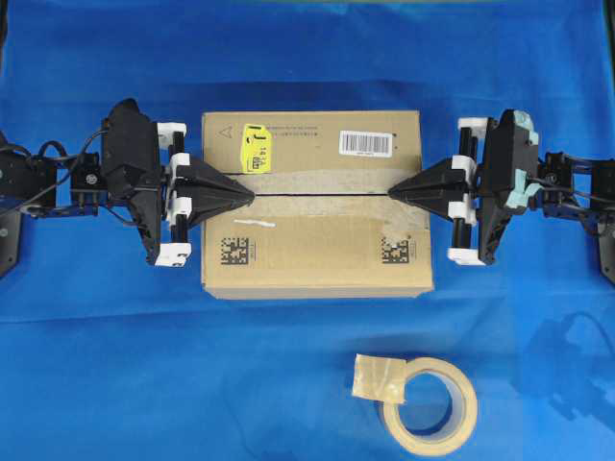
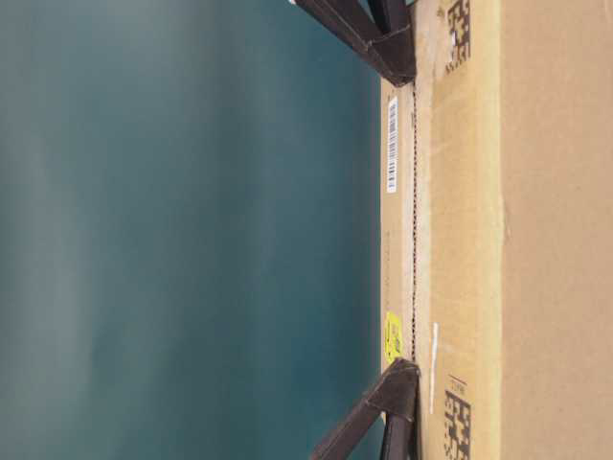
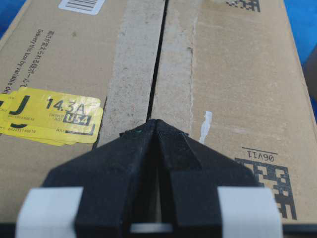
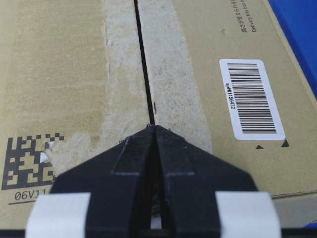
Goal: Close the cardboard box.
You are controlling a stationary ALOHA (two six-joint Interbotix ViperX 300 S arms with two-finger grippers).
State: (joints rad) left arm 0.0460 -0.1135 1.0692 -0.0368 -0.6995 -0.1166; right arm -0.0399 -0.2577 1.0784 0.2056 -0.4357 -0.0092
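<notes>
At the left of the overhead view, the black left gripper (image 1: 248, 198) with white finger mounts reached in over the short left edge of the box, its two wedge-shaped fingers pressed together into a single point. In the left wrist view that same gripper (image 3: 154, 124) showed no gap at the tip, and the point rested on the centre seam of the lid.

The large brown corrugated cardboard box (image 1: 317, 245) lay in the middle of the blue cloth-covered table (image 1: 115, 365), between the two arms. Its top flaps lay flat and met along a narrow dark seam flanked by pale strips of old tape (image 1: 327, 180). On the far flap sat a yellow sticker (image 1: 258, 144) near the left and a white barcode label (image 1: 365, 143) toward the right; the near flap carried two square black data codes, one (image 1: 235, 251) at the left and one (image 1: 395, 251) at the right.

The black right gripper (image 1: 392, 193) came in over the short right edge, its fingers likewise pressed together, the tip on the same seam. The right wrist view (image 4: 154, 128) showed the closed tip touching the seam line.

Nearer the camera, right of centre and well apart from the box, lay a beige roll of masking tape (image 1: 430, 405) with a loose end folded up.
</notes>
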